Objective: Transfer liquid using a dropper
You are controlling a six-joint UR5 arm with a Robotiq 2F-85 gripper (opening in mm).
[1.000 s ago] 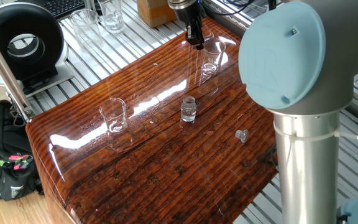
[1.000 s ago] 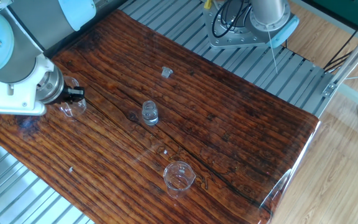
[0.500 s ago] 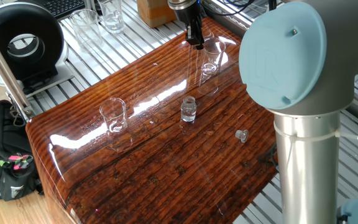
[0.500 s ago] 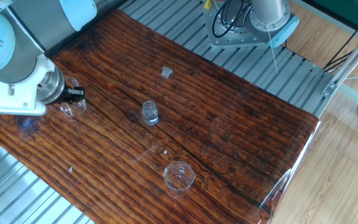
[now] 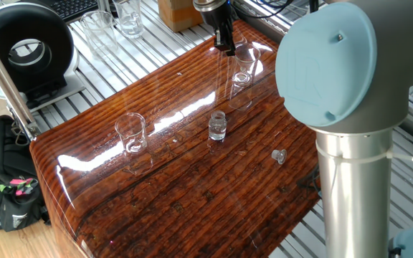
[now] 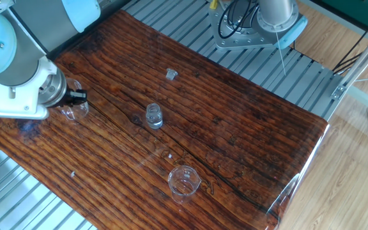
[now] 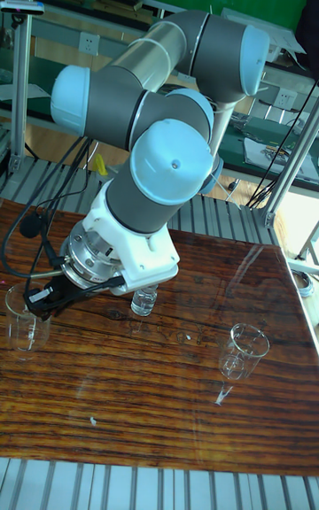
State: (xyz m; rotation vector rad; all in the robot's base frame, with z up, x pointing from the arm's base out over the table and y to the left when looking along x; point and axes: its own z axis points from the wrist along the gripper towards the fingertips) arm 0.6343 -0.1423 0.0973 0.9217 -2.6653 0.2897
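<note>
**A:** Nothing has moved since a second ago: arm, glassware and worktop all sit just as they did.

**B:** So which step is this?

**A:** I judge it the very start, the reach for the dropper. Going from the near edge in the one fixed view: a small clear beaker stands nearest, then a little vial mid-worktop with a tiny clear cap lying well apart from it, then a glass at the far edge.

**B:** And the pincer?

**A:** The pincer hangs just beside that far glass, above its rim. Its fingers look close together, but whether they clamp anything I cannot tell.

**B:** Where is the dropper?

**A:** I cannot find it; no red bulb shows in any view. The liquid is also too faint to place.

**B:** Next move?

**A:** Probably a careful descent at the far glass, keeping clear of its thin wall.
</note>
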